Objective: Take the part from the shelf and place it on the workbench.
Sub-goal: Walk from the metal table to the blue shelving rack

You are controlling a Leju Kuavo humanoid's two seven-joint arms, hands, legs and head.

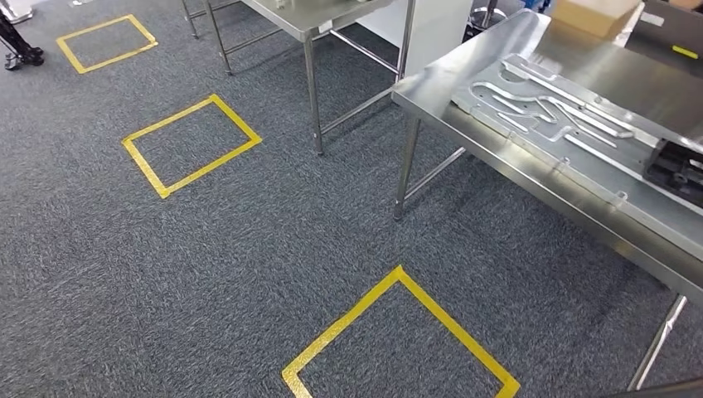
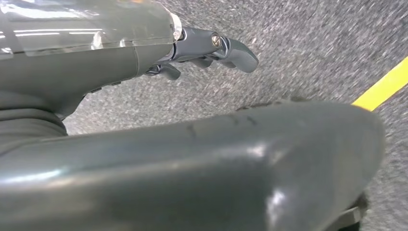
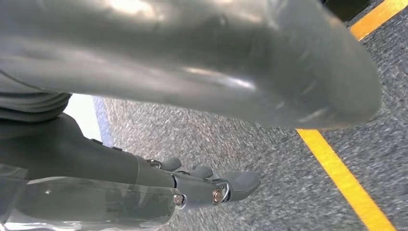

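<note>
Grey machined part (image 1: 547, 112) laid flat on steel bench (image 1: 464, 62), seen at right in head view, well apart from both robot hands — left robot hand (image 2: 211, 50) and right robot hand (image 3: 207, 185) hung over carpet (image 1: 249, 249) w/ yellow tape squares (image 1: 191, 145), fingers loosely apart, nothing held.

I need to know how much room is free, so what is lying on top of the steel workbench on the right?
On the workbench lie a large grey metal plate with raised curved ridges, a black part at its near end, and a cardboard box farther back. The picture's edge cuts off the rest.
</note>
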